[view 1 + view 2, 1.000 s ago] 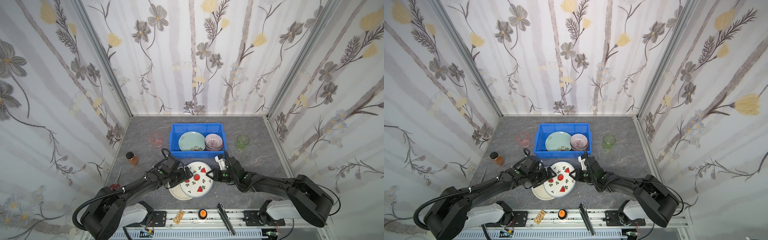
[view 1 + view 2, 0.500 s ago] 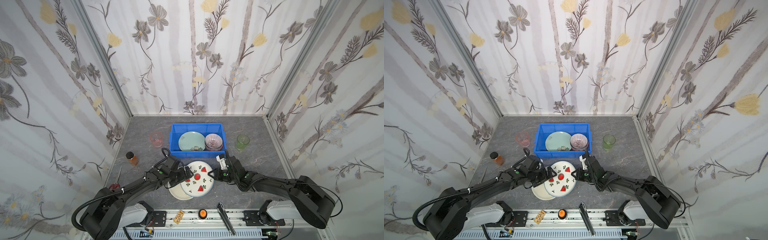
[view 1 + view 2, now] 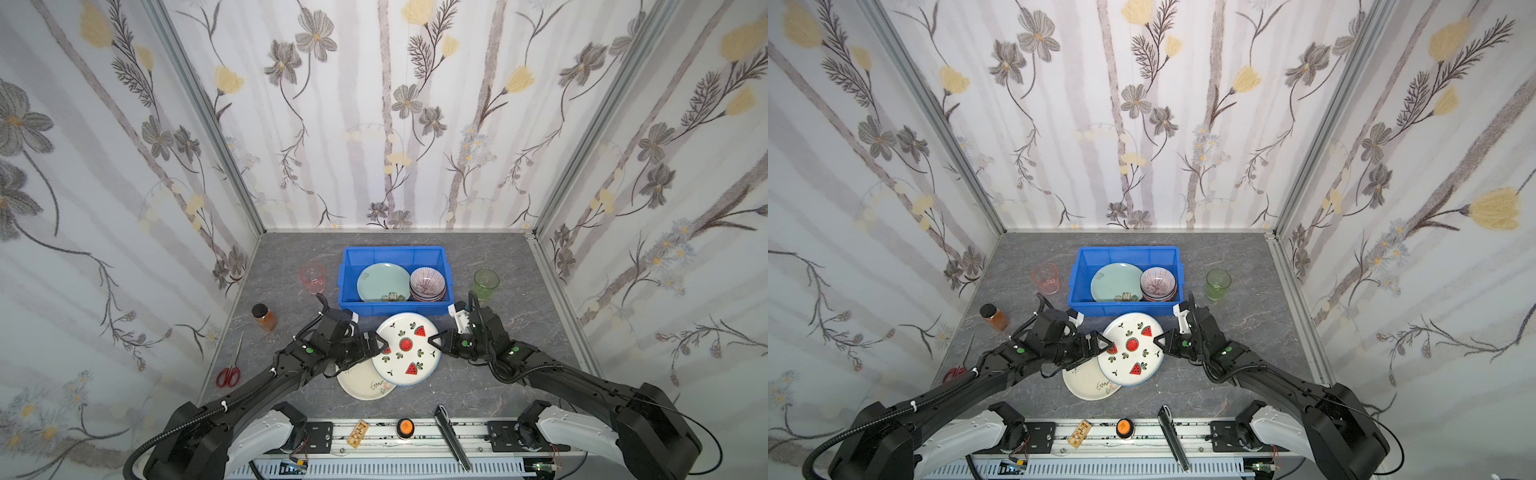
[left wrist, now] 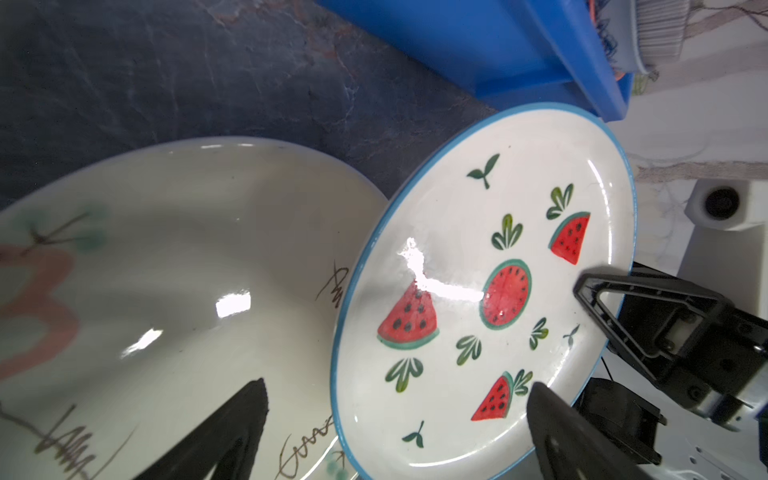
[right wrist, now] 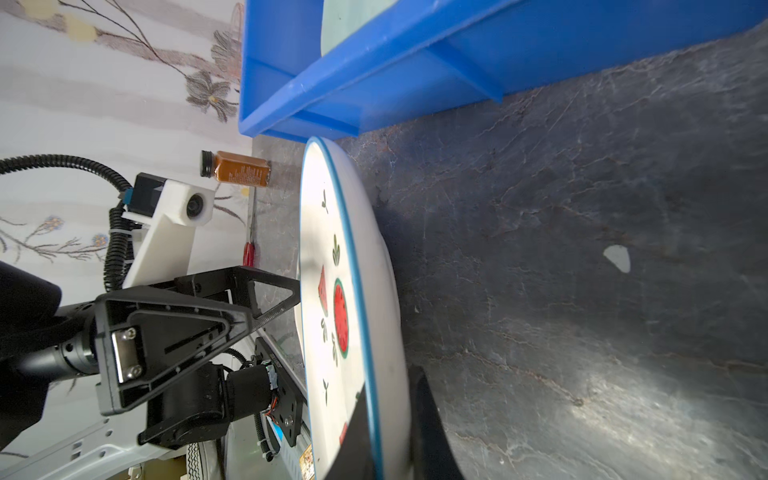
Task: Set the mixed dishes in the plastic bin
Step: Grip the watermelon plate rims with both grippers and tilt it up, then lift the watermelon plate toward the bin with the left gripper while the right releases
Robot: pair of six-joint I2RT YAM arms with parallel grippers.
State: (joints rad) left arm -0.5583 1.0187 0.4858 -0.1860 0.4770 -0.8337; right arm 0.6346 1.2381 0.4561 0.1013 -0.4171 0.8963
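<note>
right jaws grip watermelon plate [image 3: 406, 348]; left jaws spread.

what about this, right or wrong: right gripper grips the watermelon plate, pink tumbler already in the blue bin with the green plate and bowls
Wrong on one point: the pink tumbler stands left of the blue bin, not in it, as both top views show. The right gripper does grip the watermelon plate; the green plate and bowls are in the bin.
</note>
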